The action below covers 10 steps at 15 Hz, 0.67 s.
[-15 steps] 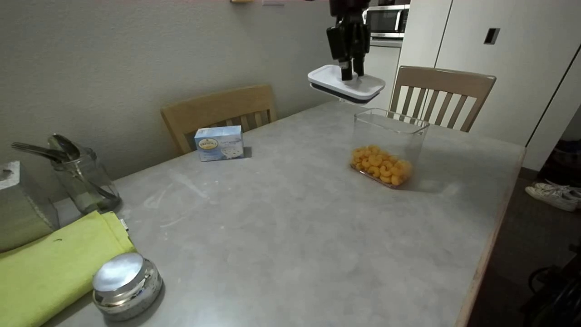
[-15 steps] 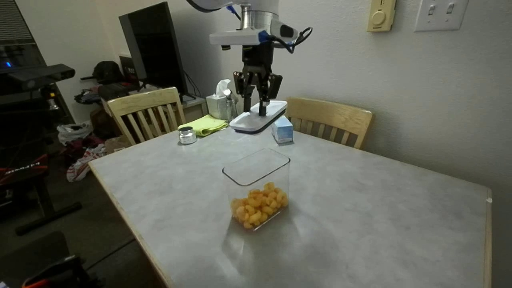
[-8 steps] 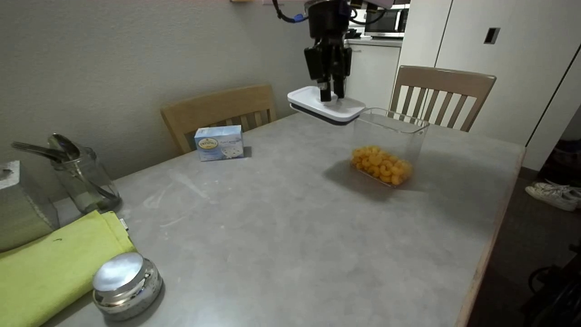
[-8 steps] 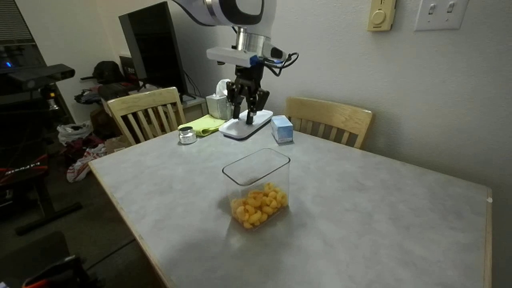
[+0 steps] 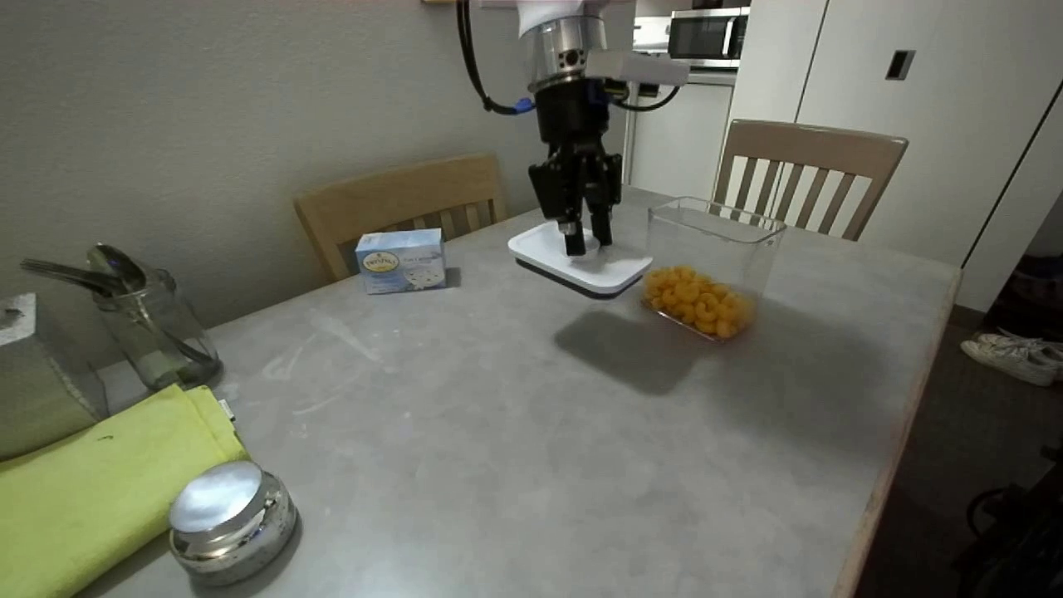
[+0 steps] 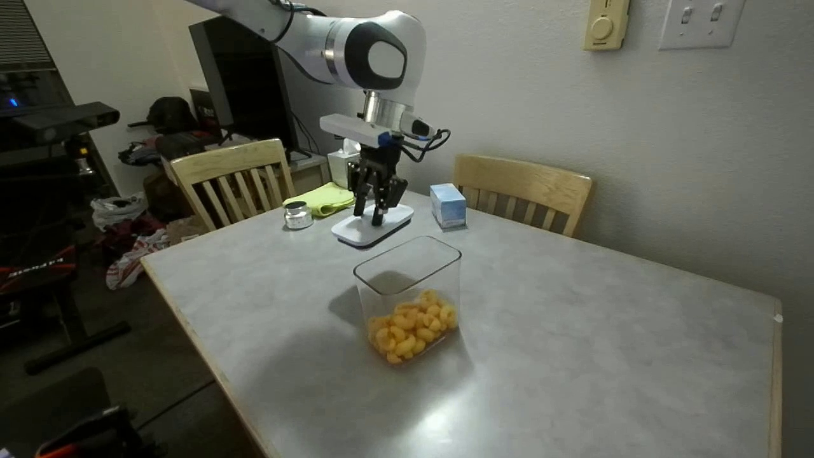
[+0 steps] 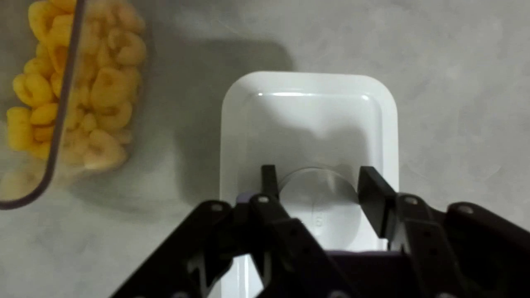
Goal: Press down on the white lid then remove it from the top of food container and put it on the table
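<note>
White plastic, held aloft: the white lid [image 5: 594, 267] is off the food container [image 5: 710, 249], and in both exterior views its shadow [image 5: 627, 350] lies apart from it on the surface [image 5: 498, 432]. Gripper [image 7: 319, 181] stands part-closed, fingers [image 7: 269, 180] resting against opposite sides of the lid's round button [image 7: 321, 207]; nothing else supports the lid. Lid looks near level, just beside the container, a gap between them in the wrist view.

Step, as I judge it: the set-down, not yet done. Likely trouble:

– Slip or swivel. Button is round, probably slick; one edge landing first could twist the lid in the grip.
– Early release. Height above the surface is hard to read; let go too soon, it drops and may skid.
– Side knock. Drift toward the container could clip its wall and shove it; the yellow-orange food [image 6: 413, 326] looks a light load.
– Over-pressing. Driving down after contact might sink the button and lose the hold.
</note>
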Each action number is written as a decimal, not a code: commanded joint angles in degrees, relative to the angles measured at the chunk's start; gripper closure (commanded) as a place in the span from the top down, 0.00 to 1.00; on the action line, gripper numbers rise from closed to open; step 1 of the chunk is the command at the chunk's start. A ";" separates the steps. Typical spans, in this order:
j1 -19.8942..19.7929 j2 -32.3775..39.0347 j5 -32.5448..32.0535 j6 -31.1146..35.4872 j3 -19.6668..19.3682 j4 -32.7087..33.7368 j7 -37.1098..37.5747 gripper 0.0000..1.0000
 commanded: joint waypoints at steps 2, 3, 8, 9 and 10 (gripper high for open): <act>2.09 1.58 0.28 3.29 -0.07 -1.80 5.25 0.27; 2.34 2.10 0.52 4.16 -0.13 -2.16 6.43 0.27; 2.32 1.52 1.15 7.97 -0.44 -7.14 10.40 0.27; 2.10 0.90 1.55 9.04 -0.36 -8.81 10.67 0.27; 1.98 0.51 1.83 10.06 -0.36 -10.26 10.86 0.27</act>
